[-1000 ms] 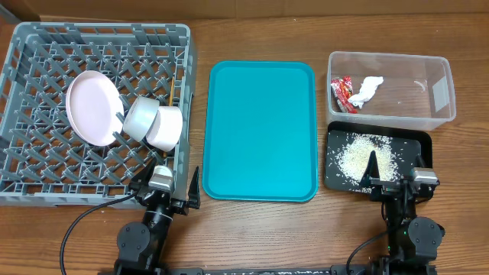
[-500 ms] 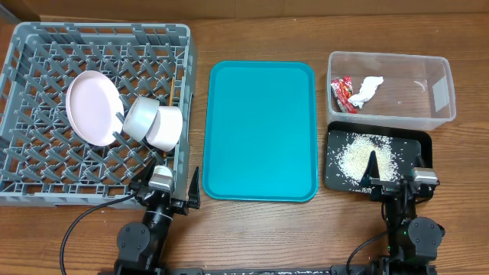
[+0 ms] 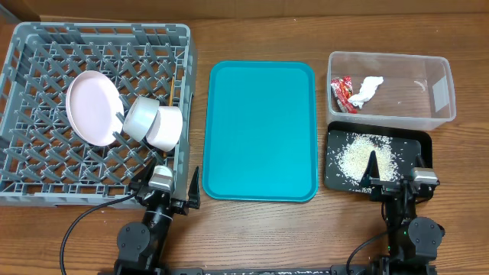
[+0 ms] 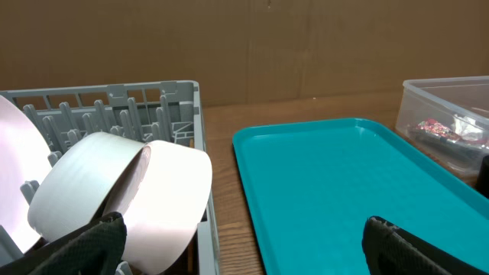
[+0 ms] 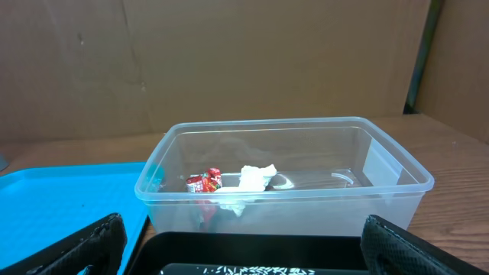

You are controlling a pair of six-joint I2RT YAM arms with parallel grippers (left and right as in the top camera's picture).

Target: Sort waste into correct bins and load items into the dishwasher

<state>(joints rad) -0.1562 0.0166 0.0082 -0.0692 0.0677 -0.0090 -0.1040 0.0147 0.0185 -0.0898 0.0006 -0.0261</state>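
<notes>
The grey dishwasher rack (image 3: 46, 46) holds the pinkish plate (image 3: 93, 107), the grey-silver bowl (image 3: 140, 116) and the white bowl (image 3: 166, 127), all on edge. The clear tub (image 3: 439, 92) holds the red wrapper (image 3: 342, 93) and the white napkin (image 3: 367, 89). The black tray (image 3: 424, 141) holds the rice grains (image 3: 359, 156). My left gripper (image 3: 170, 186) is open and empty at the rack's front right corner. My right gripper (image 3: 397, 174) is open and empty at the black tray's front edge. I see a chopstick in the rack, beside the bowls. The left wrist view shows the white bowl (image 4: 172, 198) and the rack (image 4: 153, 99). The right wrist view shows the tub (image 5: 321, 191), the wrapper (image 5: 205, 182) and the napkin (image 5: 256, 177).
A large teal tray (image 3: 261, 130) with nothing on it lies between the rack and the bins; it also shows in the left wrist view (image 4: 336, 183) and the right wrist view (image 5: 69, 198). A brown wall stands behind the wooden table.
</notes>
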